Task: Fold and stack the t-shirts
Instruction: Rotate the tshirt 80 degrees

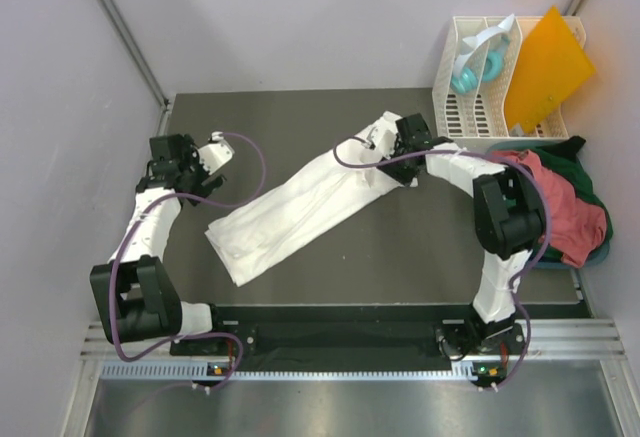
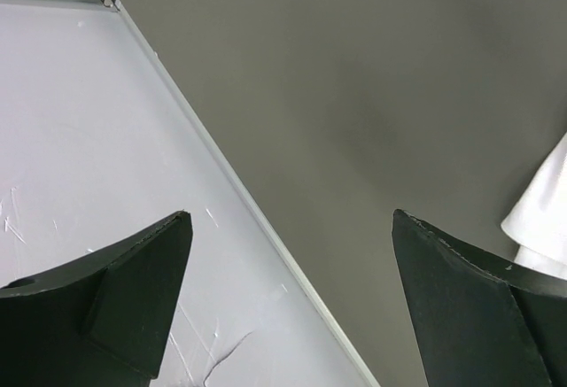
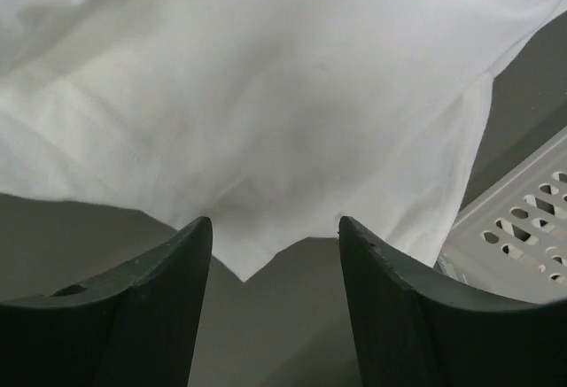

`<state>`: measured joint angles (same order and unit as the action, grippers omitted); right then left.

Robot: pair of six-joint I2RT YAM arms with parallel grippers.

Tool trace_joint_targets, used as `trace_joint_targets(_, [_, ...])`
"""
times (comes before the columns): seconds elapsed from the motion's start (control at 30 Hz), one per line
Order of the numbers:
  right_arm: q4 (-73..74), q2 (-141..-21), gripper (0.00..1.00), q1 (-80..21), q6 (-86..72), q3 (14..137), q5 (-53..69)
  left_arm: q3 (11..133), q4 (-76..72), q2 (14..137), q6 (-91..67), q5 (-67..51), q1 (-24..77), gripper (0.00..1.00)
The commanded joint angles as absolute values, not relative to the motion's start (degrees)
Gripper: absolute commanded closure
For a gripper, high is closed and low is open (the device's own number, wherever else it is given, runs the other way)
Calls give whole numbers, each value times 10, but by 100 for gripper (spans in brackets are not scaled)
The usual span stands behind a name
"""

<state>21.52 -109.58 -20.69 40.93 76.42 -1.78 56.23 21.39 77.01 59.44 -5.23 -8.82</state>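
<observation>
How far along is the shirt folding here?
Done: the white shirt lies folded into a long strip on the table. In hand: the right gripper is open at the strip's far end; the left gripper is open over bare table. Remaining: the red shirt and green shirt lie heaped, unfolded; nothing is stacked.

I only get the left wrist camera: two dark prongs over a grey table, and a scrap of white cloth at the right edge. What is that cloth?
Observer: A corner of a large white cloth t-shirt, folded into a long strip lying diagonally across the grey table.
Operator: Where is the other arm?
Observer: The right gripper sits at the strip's far end, jaws apart, pinching nothing.
Operator: Any more shirts?
Observer: A salmon-red t-shirt and a dark green t-shirt lie heaped at the table's right edge, next to a white slatted plastic rack.
</observation>
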Motion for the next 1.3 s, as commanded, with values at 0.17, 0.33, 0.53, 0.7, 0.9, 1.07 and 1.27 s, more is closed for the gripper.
trace_joint_targets(0.17, [228,-1057,100,-211,376,841,57,570,198,758,579,-59,-75,1])
trace_joint_targets(0.33, [231,-1091,100,-226,371,865,70,564,197,753,579,-55,-72,1])
trace_joint_targets(0.53, [230,-1143,100,-256,367,905,79,560,196,748,582,-47,-72,1])
trace_joint_targets(0.7, [236,-1172,100,-283,364,933,83,560,198,747,584,-44,-72,1])
trace_joint_targets(0.9, [242,-1182,100,-298,372,923,94,554,195,745,588,-26,-72,1])
trace_joint_targets(1.07, [250,-1189,100,-306,372,923,105,546,188,744,590,-25,-73,1])
trace_joint_targets(1.27, [250,-1189,100,-317,378,903,119,545,185,744,595,-29,-72,1])
